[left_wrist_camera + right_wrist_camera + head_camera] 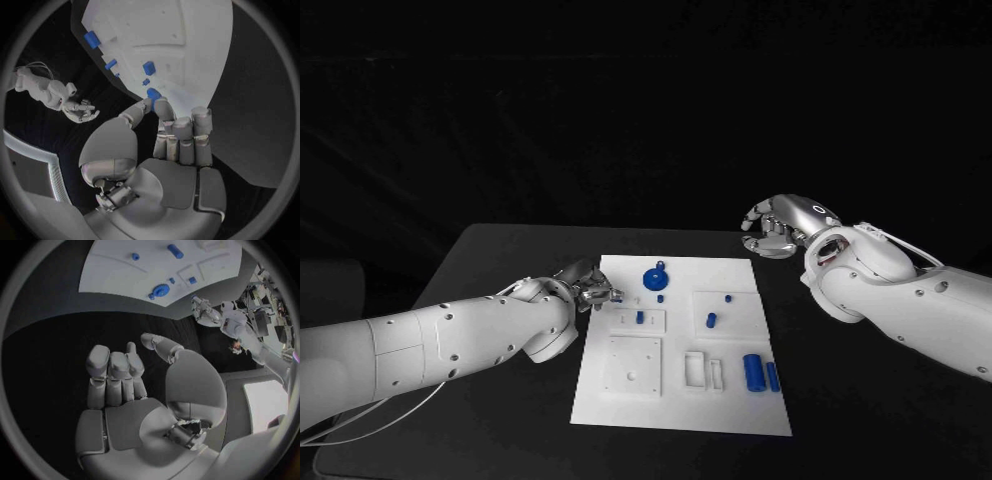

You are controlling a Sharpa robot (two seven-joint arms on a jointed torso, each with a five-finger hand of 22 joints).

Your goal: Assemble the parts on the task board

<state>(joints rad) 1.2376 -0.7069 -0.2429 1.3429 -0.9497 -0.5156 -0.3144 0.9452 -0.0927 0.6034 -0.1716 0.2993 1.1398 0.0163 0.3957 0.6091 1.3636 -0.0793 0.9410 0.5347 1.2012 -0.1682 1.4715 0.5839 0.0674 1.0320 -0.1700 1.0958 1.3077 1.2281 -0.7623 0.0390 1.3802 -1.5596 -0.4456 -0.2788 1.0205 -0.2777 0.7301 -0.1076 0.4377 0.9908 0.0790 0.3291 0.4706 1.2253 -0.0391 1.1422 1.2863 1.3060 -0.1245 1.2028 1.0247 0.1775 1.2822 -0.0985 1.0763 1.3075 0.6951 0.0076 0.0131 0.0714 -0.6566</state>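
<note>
Board [733, 400] sits mid-counter w/ blue parts [656, 276] on it. Left hand [583, 287] at its edge, fingers curled, pinching a small blue part; right hand [783, 224] empty. Carry it slow to the small white plate.

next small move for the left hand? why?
Probably ease the silver left hand a little further over the white task board toward the small white plate with the blue peg. It hovers at the board's left edge, fingers curled, apparently holding a small blue part. The silver right hand sits off the board's far right corner, empty.
</note>
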